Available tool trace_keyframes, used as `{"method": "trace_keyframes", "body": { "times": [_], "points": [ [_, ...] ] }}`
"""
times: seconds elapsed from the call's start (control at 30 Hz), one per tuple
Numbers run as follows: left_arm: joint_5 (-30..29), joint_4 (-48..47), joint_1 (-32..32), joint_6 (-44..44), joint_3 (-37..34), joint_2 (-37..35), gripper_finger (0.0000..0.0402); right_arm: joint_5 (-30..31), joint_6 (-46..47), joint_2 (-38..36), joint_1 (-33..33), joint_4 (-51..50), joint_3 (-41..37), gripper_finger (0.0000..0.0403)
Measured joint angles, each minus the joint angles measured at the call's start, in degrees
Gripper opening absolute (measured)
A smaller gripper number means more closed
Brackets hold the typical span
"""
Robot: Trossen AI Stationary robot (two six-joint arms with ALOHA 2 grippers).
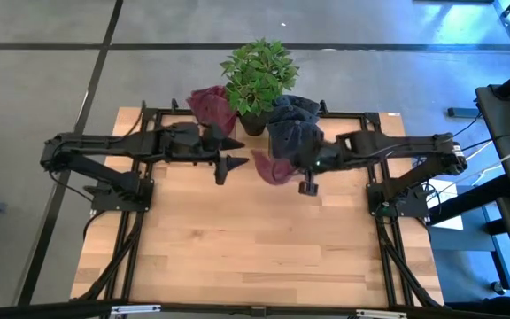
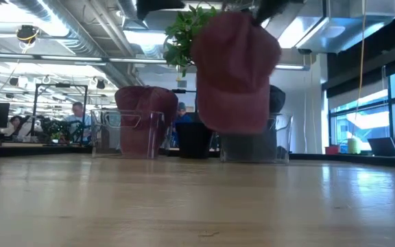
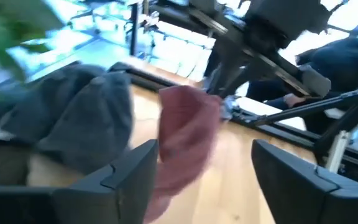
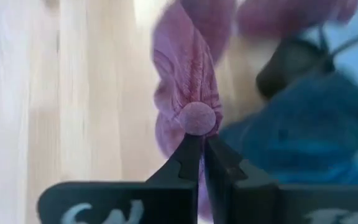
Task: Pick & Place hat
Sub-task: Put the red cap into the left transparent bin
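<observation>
A maroon cap (image 1: 271,168) hangs in the air over the table's far middle, held by my right gripper (image 1: 295,166), which is shut on it. The cap also shows in the low view (image 2: 235,72), well above the table top. My left gripper (image 1: 228,153) is open and empty just left of the cap, with its fingers level; its wrist view shows the cap (image 3: 185,137) ahead of its gripper (image 3: 210,180). A pile of dark blue hats (image 1: 292,124) and a pile of maroon hats (image 1: 211,106) sit in clear bins at the far edge. My right gripper pinches the cap's crown between its two fingers, right beside the round top button (image 4: 197,118). Only the fingertips (image 4: 190,149) are on the cloth. The cap is lifted clear of the table and hangs below the hold, its cloth gathered in folds.
A potted green plant (image 1: 257,71) stands between the two bins at the far edge. The clear bins show in the low view, one on the left (image 2: 139,130) and one on the right (image 2: 256,140). Bare wooden table top (image 1: 255,239) lies toward the near edge.
</observation>
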Motion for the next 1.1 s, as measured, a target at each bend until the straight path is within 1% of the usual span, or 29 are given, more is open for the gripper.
{"method": "trace_keyframes", "body": {
  "times": [0.07, 0.17, 0.27, 0.37, 0.47, 0.63, 0.7, 1.0, 1.1],
  "points": [
    [1.48, 3.09, -0.58, 0.41, 0.00, 1.60, 0.0268, -0.04, -1.82, 0.00, -0.76, 3.44, 1.11, 0.0010],
    [5.51, 7.84, -1.18, 1.30, 0.00, 3.58, 0.0282, -1.06, -4.83, 0.14, -1.71, 6.96, 1.45, 0.0010],
    [10.30, 11.51, -1.34, 4.51, 0.00, 4.18, 0.0285, -3.64, -6.03, 0.59, -2.50, 7.50, 1.45, 0.0010],
    [13.14, 12.64, -1.35, 5.78, 0.00, 4.19, 0.0283, -4.71, -6.04, 0.84, -2.55, 8.09, 1.42, 0.0010],
    [12.75, 12.68, -1.33, 4.96, 0.00, 4.16, 0.0283, -5.09, -6.20, 1.18, -2.55, 10.33, 1.42, 0.0010],
    [8.99, 12.87, -1.30, 5.02, 0.00, 4.08, 0.0285, -7.62, -6.19, 1.54, -2.55, 14.26, 1.42, 0.0010],
    [7.29, 12.57, -1.30, 5.61, 0.00, 4.06, 0.0284, -7.76, -6.23, 1.87, -2.55, 14.87, 1.42, 0.0010],
    [4.11, 5.67, -1.30, 6.46, -0.02, 4.03, 0.0281, -7.75, -6.43, 2.34, -2.55, 18.67, 1.42, 0.0010],
    [3.83, 5.18, -1.30, 6.41, -0.02, 4.03, 0.0278, -7.75, -6.43, 2.34, -2.55, 19.30, 1.42, 0.0010]
  ]
}}
